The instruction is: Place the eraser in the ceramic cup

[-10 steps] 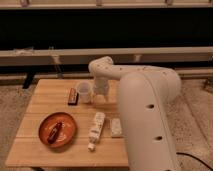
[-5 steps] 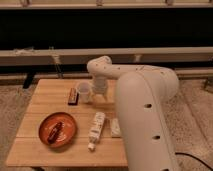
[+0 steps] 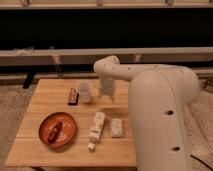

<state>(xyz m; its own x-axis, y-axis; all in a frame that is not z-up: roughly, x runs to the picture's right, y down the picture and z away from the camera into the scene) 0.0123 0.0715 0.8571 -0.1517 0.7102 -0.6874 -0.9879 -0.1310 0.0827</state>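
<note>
The ceramic cup (image 3: 84,92) is a small white cylinder standing upright at the back middle of the wooden table (image 3: 45,150). The eraser (image 3: 117,127) is a flat whitish block lying on the table nearer the front, right of a long white tube (image 3: 96,130). My gripper (image 3: 106,93) points down over the table just right of the cup and well behind the eraser. Nothing shows in it. The big white arm (image 3: 160,115) fills the right side and hides the table's right part.
An orange plate (image 3: 57,129) holding a reddish-brown item sits at the front left. A dark bar-shaped item (image 3: 73,96) lies just left of the cup. A dark wall with a pale rail runs behind the table.
The gripper and its wrist have shifted a little to the right, away from the cup. The cup, eraser, tube and plate have not moved.
</note>
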